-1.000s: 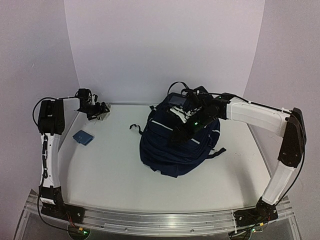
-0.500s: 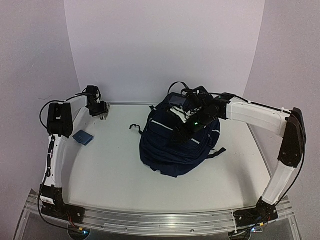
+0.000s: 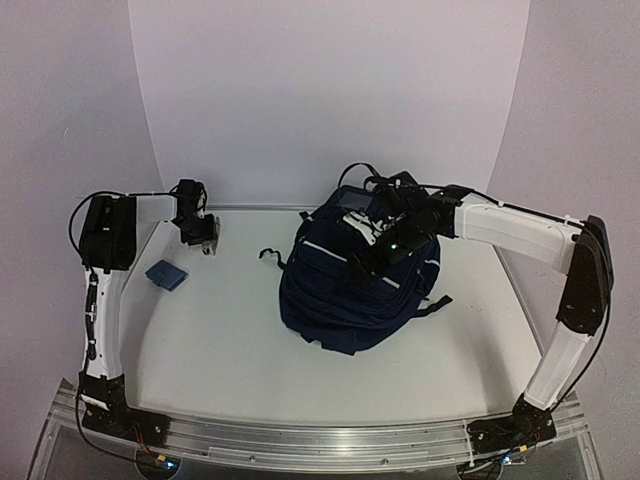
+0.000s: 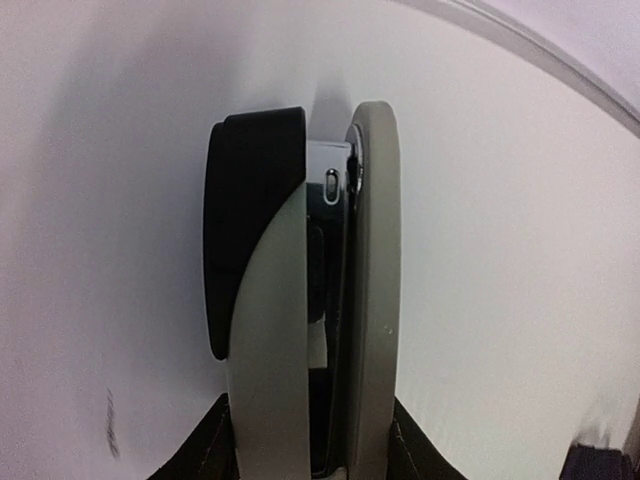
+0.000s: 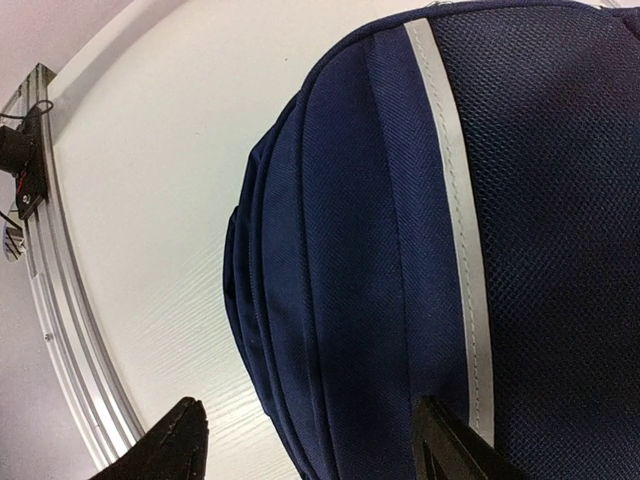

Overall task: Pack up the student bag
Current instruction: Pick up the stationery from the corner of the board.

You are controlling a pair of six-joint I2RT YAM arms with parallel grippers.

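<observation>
Left claw (image 3: 199,226) clasps stapler (image 4: 374,250); right claw (image 5: 312,448) over bag (image 3: 335,300).

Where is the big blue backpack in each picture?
Top camera: the backpack sits a little right of the middle.
Left wrist: not in it; you only see a grey stapler close up.
Right wrist: the backpack fills the right side.
Shared landmark: the white table, which shows in all three views.

left arm (image 3: 98,300): stood upright from its base; elbow bent; forearm lay toward the far left
left gripper (image 3: 204,238): fingers (image 4: 205,452) closed on a grey stapler (image 4: 290,300)
right arm (image 3: 520,232): folded at the elbow; forearm stretched inward
right gripper (image 5: 308,412): jaws stood wide apart; pointed downward
</observation>
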